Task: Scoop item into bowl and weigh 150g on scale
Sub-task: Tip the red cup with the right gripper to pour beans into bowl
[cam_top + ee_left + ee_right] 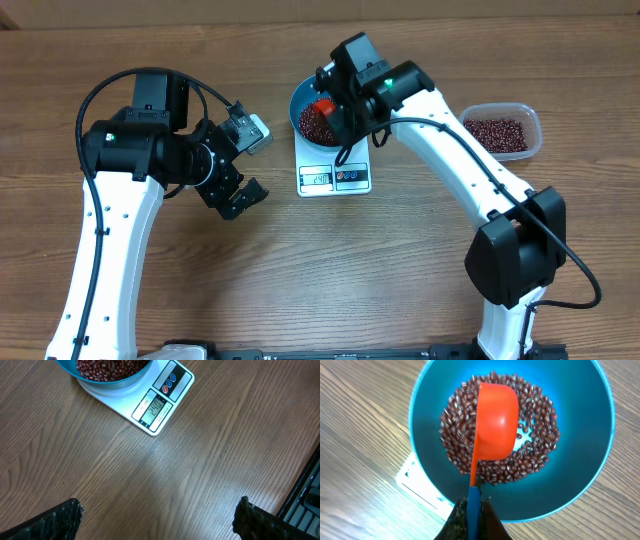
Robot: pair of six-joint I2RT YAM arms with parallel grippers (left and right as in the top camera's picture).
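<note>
Red scoop (495, 420) in R pincer (472, 510), over beans (454, 440), bowl (592, 415) on scale (412, 479)

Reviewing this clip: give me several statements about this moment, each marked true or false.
1. The blue bowl sits on the scale. True.
2. The left pincer holds the red scoop. False: the right pincer grips it; the left is open and empty.
3. The bowl is empty. False: red-brown beans lie in it.
4. The clear tub holds beans. True.
5. The scoop is over the tub. False: it is over the bowl.
</note>
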